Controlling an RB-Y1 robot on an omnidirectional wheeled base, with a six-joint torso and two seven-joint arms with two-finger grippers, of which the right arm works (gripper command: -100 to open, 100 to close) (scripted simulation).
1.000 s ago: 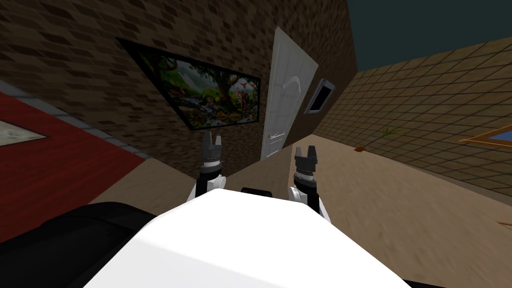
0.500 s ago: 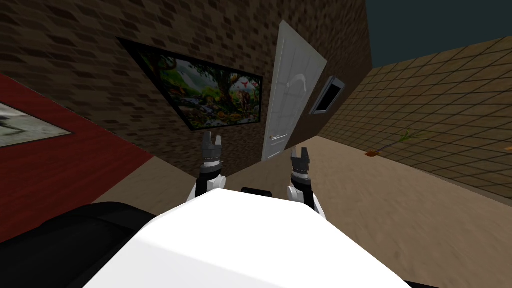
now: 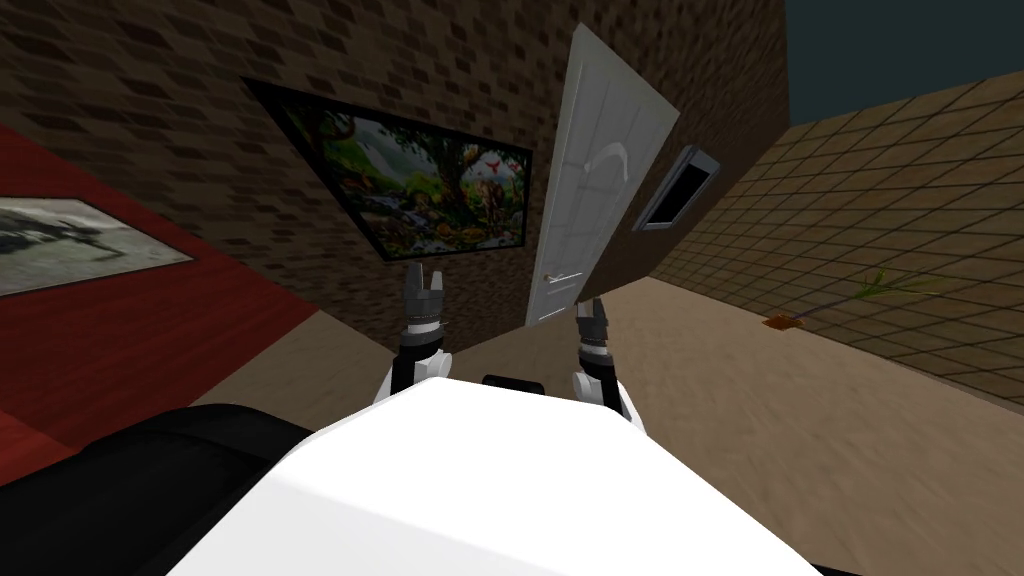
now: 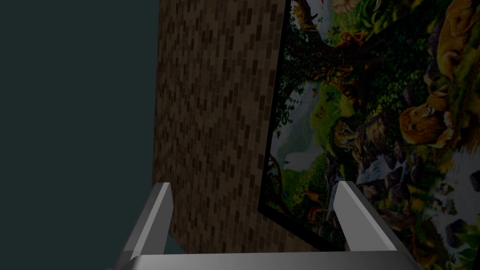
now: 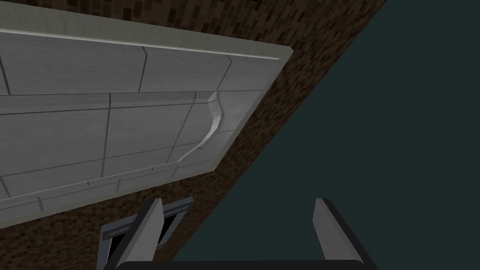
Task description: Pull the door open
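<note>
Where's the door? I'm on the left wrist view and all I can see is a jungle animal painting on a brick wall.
Observer: The head view shows a white panelled door in that same brick wall, just right of the painting.
Operator: Is my other hand holding it?
Observer: No. The right gripper is open and holds nothing.
Operator: What's past the door?
Observer: A dark panel in a grey frame, on the wall right of the door.
</note>
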